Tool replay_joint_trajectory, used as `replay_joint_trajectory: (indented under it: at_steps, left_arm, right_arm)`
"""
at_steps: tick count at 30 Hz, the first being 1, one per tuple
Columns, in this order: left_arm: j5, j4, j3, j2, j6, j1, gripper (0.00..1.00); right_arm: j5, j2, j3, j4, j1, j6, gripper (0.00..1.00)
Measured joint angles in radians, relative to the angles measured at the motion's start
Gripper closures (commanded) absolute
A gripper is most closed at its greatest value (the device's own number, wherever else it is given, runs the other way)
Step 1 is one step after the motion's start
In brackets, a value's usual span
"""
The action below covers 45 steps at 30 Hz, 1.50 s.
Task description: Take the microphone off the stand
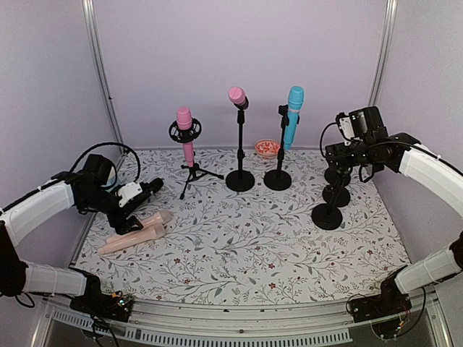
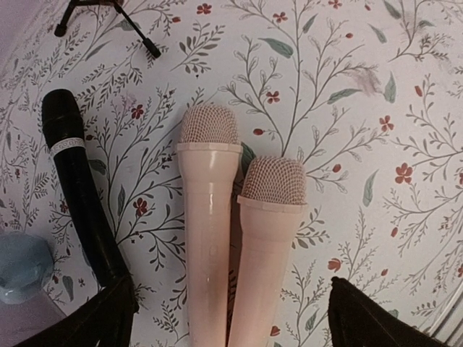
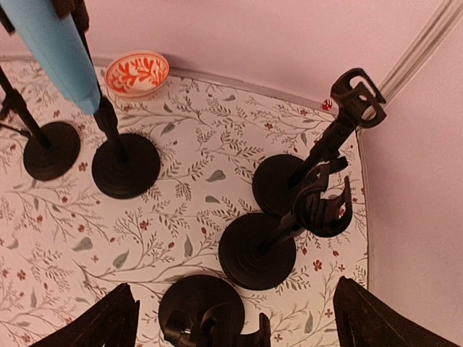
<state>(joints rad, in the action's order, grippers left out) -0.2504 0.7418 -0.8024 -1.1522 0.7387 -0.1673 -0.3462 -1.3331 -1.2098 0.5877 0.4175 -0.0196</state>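
We see left tool [image 2: 230, 283] wide above two pale pink microphones [image 2: 209, 217] lying side by side on surface [image 2: 354, 144]; right tool [image 3: 231, 283] wide over three black stands [image 3: 257, 249] at 3 o'clock.

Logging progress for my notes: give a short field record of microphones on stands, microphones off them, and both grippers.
on stands: pink microphone, pink-headed microphone, blue microphone
lying on table: two pale pink microphones, black microphone
empty stands: three, at right
left gripper: open, above the lying microphones
right gripper: open, above the empty stands
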Motion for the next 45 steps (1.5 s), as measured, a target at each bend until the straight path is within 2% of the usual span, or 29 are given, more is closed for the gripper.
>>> replay_joint_trajectory:
  at_steps: [8,15,22,25,33,38,42,45]
  left_arm:
    - [-0.005,0.005,-0.025,0.0,-0.01,0.0,0.05]
    - [-0.023,0.008,-0.05,0.0,-0.027,0.0,0.05]
    - [-0.028,0.03,-0.05,0.01,-0.031,0.0,0.05]
    - [-0.03,0.034,-0.055,0.012,-0.032,0.0,0.05]
    - [-0.033,0.034,-0.072,0.012,-0.034,0.0,0.05]
    - [-0.034,0.034,-0.073,0.012,-0.036,0.0,0.05]
    - [-0.033,0.034,-0.073,0.012,-0.037,-0.001,0.05]
    - [-0.034,0.034,-0.075,0.012,-0.037,-0.001,0.05]
  right_arm:
    - [0.116,0.0,-0.175,-0.137,0.017,0.023,0.01]
    - [0.161,-0.191,-0.305,-0.351,0.082,0.117,0.01]
    - [0.183,-0.34,-0.335,-0.438,0.089,0.167,0.01]
    - [0.185,-0.367,-0.351,-0.475,0.089,0.177,0.11]
    - [0.2,-0.377,-0.349,-0.583,0.089,0.18,0.49]
    - [0.219,-0.364,-0.309,-0.643,0.089,0.178,0.68]
    - [0.229,-0.339,-0.28,-0.657,0.094,0.182,0.79]
    - [0.229,-0.327,-0.271,-0.655,0.106,0.182,0.8]
